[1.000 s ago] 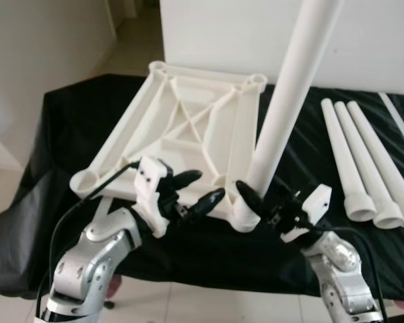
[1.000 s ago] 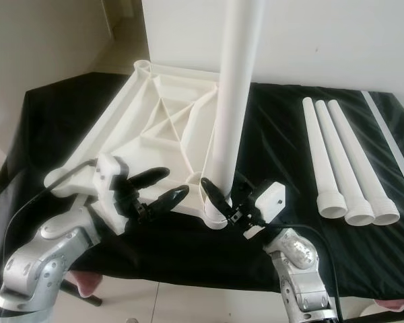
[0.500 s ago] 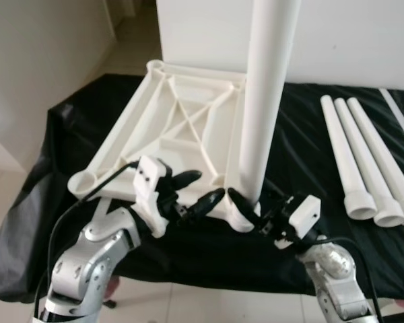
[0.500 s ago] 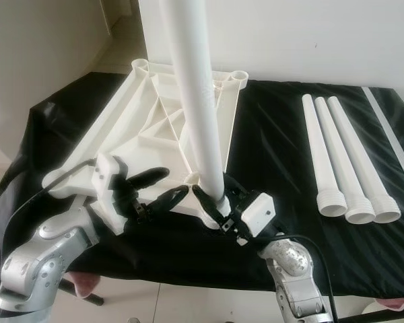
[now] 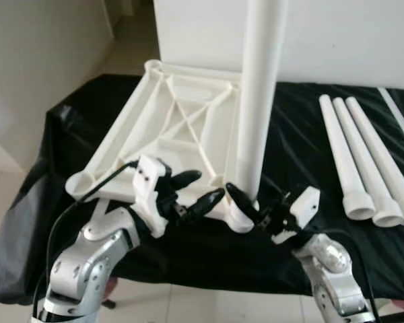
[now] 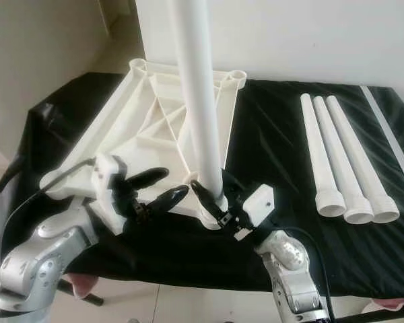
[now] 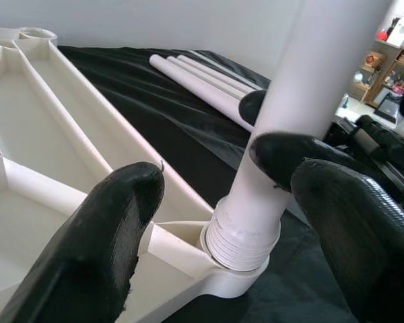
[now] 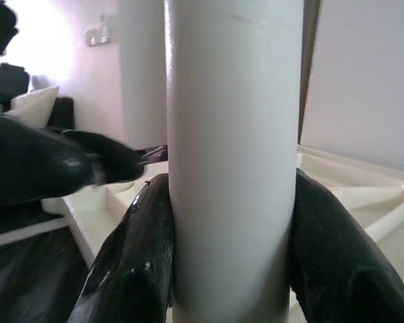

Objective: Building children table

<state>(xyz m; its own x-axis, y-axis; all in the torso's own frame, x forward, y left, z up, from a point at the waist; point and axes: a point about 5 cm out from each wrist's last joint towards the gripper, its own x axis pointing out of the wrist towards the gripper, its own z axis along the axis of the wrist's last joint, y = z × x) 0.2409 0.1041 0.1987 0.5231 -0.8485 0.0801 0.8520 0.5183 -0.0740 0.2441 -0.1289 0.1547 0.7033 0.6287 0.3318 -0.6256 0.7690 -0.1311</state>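
1. Left wrist view: threaded end of upright table leg (image 7: pixel 246 242) seated in corner socket (image 7: pixel 239 282) of inverted tabletop (image 7: pixel 47 134); thread hidden in eye views.
2. Right wrist view: both black fingers (image 8: pixel 131 262) pressed against leg's sides. Right gripper (image 6: pixel 212 200) clenched on leg, lower centre.
3. Left gripper (image 5: pixel 195 192) spread, grasping nothing, lower left of centre, just beside socket.
4. Three spare legs (image 5: pixel 363 161) flat on black cloth (image 5: pixel 303 148), right side.
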